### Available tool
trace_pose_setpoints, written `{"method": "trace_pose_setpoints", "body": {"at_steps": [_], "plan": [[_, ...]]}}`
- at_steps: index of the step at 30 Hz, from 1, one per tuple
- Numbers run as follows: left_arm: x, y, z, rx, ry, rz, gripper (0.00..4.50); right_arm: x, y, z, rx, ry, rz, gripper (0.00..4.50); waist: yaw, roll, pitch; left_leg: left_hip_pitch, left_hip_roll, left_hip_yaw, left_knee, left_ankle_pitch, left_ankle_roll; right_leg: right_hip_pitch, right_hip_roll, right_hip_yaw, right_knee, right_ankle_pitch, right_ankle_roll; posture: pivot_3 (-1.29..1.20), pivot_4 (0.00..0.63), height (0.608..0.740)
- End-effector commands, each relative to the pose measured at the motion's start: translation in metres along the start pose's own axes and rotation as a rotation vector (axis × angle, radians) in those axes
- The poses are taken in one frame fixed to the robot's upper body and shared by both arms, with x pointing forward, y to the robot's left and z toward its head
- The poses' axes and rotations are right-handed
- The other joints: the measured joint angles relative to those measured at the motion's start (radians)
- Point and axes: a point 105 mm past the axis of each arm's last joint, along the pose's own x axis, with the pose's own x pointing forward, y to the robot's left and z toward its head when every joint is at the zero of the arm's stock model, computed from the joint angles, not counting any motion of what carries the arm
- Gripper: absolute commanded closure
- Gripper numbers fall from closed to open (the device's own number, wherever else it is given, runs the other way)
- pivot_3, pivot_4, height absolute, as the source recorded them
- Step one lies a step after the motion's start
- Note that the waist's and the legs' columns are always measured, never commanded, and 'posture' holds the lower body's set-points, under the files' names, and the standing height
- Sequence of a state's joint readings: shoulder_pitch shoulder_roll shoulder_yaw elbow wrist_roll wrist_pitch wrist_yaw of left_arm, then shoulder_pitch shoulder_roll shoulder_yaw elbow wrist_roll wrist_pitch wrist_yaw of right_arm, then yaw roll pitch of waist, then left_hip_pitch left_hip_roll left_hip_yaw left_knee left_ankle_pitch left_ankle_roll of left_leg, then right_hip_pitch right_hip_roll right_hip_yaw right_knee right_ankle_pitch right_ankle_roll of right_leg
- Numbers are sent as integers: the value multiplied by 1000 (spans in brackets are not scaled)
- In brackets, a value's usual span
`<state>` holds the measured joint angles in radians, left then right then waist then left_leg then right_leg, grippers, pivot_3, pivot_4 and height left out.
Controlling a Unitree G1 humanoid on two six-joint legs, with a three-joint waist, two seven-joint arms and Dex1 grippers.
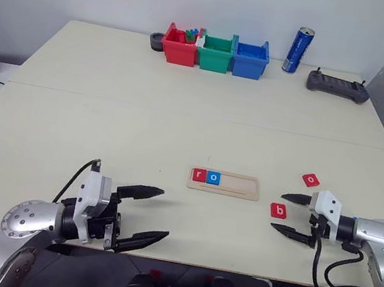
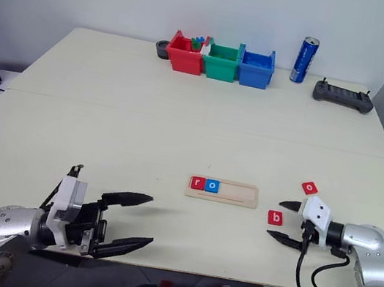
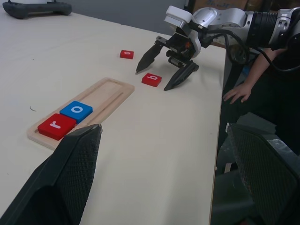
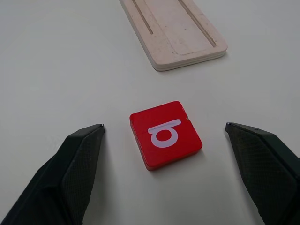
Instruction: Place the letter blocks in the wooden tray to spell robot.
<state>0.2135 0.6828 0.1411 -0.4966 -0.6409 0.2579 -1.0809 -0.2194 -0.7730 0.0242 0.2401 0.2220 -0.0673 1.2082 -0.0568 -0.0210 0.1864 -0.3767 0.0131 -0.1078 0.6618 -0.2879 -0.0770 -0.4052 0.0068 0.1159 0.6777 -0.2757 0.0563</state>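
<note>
black fingers of the right gripper are spread around the red b block.
untouched, it is bracketed for pickup; the wooden tray just beyond, r and o seated. left gripper is held open.

Tray has a red r and blue o side by side at one end. Just past its empty end, the right gripper stands spread over the red b, another red tile beyond.
</note>
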Motion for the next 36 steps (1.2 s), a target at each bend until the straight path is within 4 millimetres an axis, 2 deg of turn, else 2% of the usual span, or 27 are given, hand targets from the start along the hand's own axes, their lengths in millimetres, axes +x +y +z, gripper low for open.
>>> {"method": "trace_pose_setpoints", "body": {"at_steps": [1, 6, 13, 18, 22, 25, 33, 36], "plan": [[2, -1, 4, 20, -8, -15, 0, -6, -2, -3, -10, 14, -5, 1243, 0, 0, 0, 0, 0, 0, 0, 0, 0, 0, 0, 0, 0, 0, 0, 0, 150, 740], [3, 1, 5, 23, -11, -14, 0, -6, 0, -2, -12, 12, 3, 3034, 0, 0, 0, 1, 0, 0, 0, 0, 0, 1, 0, 0, 1, 0, 0, 0, 150, 740], [5, 3, 7, 24, -17, -4, 0, -3, -5, 10, -30, -21, -17, 3033, 0, 0, 0, 2, 0, 0, 0, 0, 0, 1, 0, 0, 1, 0, 0, 0, 150, 740], [-1, 8, 8, 33, -7, 26, 0, -2, -11, 36, -73, -77, 1, 3033, -2, 0, 0, 2, 0, 0, 0, 0, 0, 1, 0, 1, 2, 0, 0, 0, 150, 740], [-6, 13, 8, 46, 6, 54, 0, 15, -12, 63, -113, -143, 41, 3033, -4, 1, 0, 3, 0, 0, 0, 0, 0, 1, 0, 1, 2, 0, 0, 0, 150, 740], [-8, 14, 8, 49, 7, 65, 0, 30, -11, 73, -139, -161, 87, 3033, -2, 0, 0, 2, 0, 0, 0, 0, 0, 1, 0, 0, 2, 0, 0, 0, 150, 740], [-11, 11, 10, 53, 11, 87, 0, 60, -23, 72, -147, -132, 144, 3033, -1, 1, 0, 2, 0, 0, 0, 0, 0, 1, 0, 0, 2, 0, 0, 0, 150, 740], [-14, 10, 9, 54, 18, 96, 0, 68, -27, 79, -146, -148, 151, 3033, -2, 1, 1, 2, 0, -1, 0, 0, 0, 1, 0, -1, 2, 0, -1, 0, 150, 740]]}}
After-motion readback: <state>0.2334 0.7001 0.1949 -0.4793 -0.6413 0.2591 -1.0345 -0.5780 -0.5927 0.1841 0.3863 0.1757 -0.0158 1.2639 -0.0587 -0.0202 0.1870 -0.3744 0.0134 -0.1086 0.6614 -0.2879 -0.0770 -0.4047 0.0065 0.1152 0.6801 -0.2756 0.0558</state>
